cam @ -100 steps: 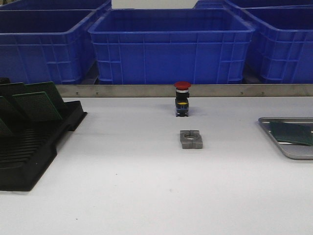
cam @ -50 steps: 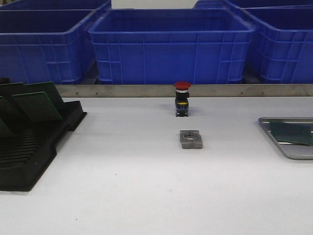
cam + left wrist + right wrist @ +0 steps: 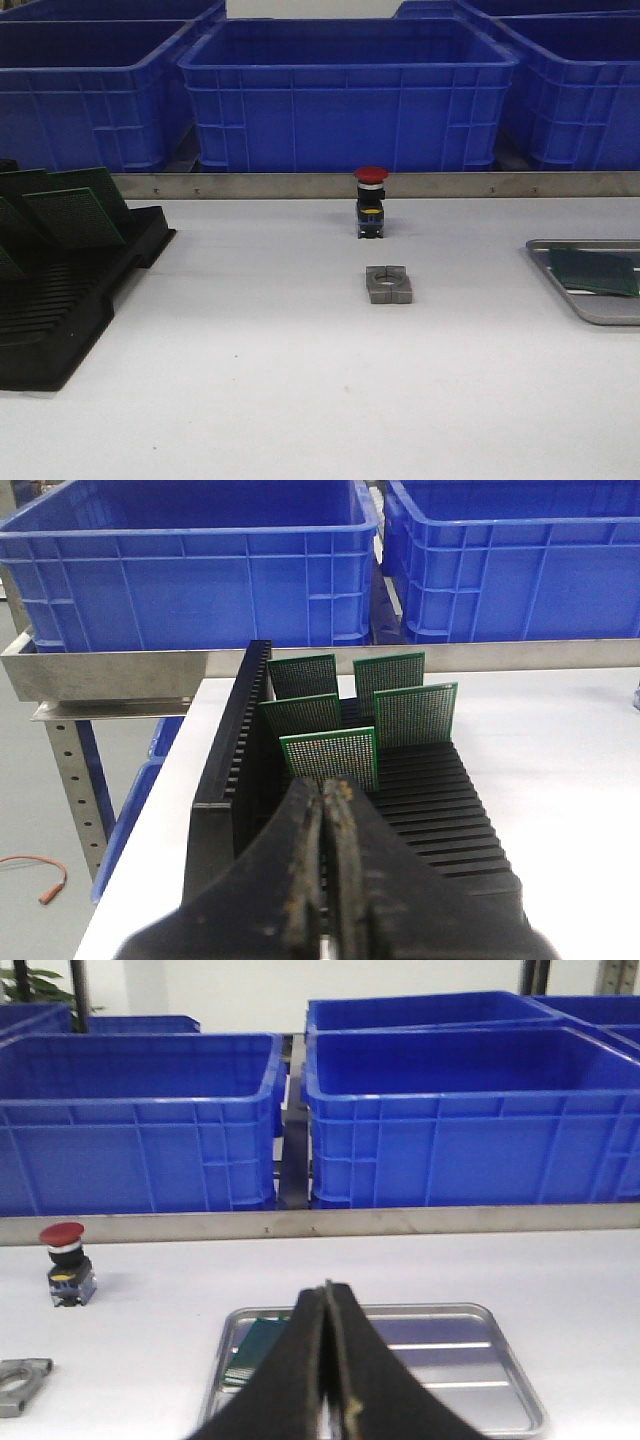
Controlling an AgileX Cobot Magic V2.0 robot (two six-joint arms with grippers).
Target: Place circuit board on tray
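Observation:
The silver-grey tray (image 3: 602, 311) lies at the right edge of the table, and one green circuit board (image 3: 594, 271) lies flat in it. In the right wrist view the tray (image 3: 452, 1361) sits just beyond my right gripper (image 3: 328, 1292), which is shut and empty; the board (image 3: 262, 1348) rests in the tray's end nearer the red button. Several more circuit boards (image 3: 330, 757) stand upright in the black slotted rack (image 3: 440, 805) at the table's left. My left gripper (image 3: 330, 790) hangs shut and empty just in front of the nearest one. Neither gripper shows in the front view.
A red-capped push button (image 3: 371, 202) stands mid-table with a small grey metal block (image 3: 388, 284) in front of it. Big blue bins (image 3: 350, 90) line the back behind a metal rail (image 3: 250, 185). The rack (image 3: 60, 320) stands at the left edge.
The whole front view has shifted a few pixels to the left; no object has visibly moved on the table.

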